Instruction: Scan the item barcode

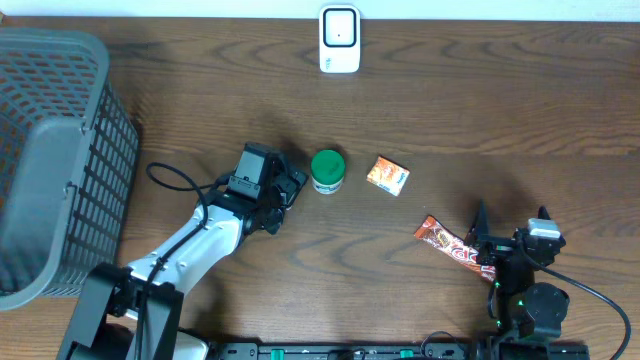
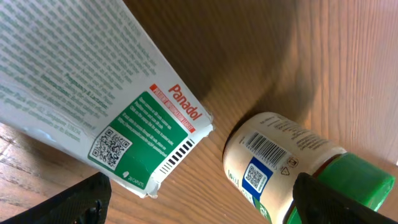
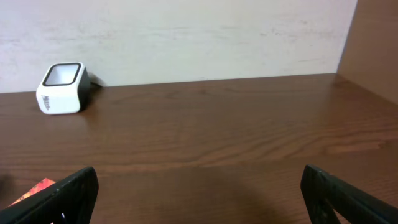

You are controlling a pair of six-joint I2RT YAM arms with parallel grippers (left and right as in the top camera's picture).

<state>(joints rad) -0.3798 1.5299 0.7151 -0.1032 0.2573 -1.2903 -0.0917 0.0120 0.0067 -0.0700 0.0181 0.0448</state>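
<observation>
Open and empty, the left tool (image 1: 296, 184) sits just beside the upright green-lidded white plastic bottle (image 1: 327, 172), which stands to its right.

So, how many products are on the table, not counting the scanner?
4: a Panadol box under the left pincer, a green-capped bottle beside it, an orange packet further right, a red snack bar near the right pincer. The basket may hide more.

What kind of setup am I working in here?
Probably a mock checkout bench rather than a real shop: a barcode scanner stands at the far edge, a mesh basket sits at the left, and retail goods lie between, such as a Panadol box and a green-capped bottle.
</observation>
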